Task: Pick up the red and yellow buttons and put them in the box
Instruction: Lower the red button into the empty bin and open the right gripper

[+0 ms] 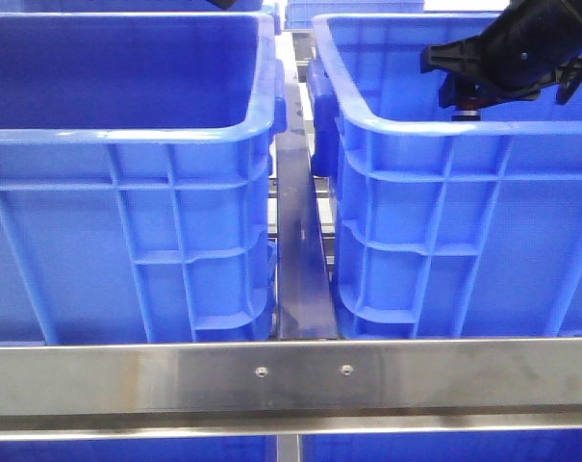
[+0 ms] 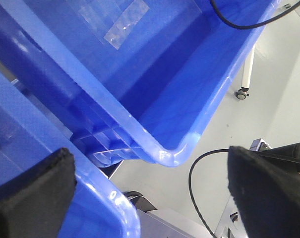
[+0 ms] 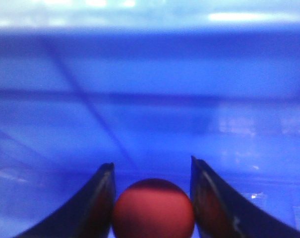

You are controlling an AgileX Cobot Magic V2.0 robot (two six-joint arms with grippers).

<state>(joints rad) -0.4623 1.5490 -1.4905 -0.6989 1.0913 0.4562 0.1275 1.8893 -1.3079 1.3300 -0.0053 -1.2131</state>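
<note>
A red button [image 3: 153, 208], round and domed, sits between the two fingers of my right gripper [image 3: 151, 163], which is shut on it. In the front view that gripper [image 1: 483, 91] hangs just above the near rim of the right blue box [image 1: 416, 123], and a sliver of the red button [image 1: 471, 99] shows under it. The box's smooth blue inner wall [image 3: 150, 99] fills the right wrist view. My left gripper [image 2: 150, 151] is open, its black pads wide apart with nothing between them. No yellow button shows.
A second blue crate [image 1: 127, 130] stands on the left, separated from the right one by a steel rail [image 1: 300, 279]. A steel crossbar [image 1: 291, 380] runs along the front. The left wrist view shows two crate rims [image 2: 179, 148], a black cable [image 2: 199, 168] and grey floor.
</note>
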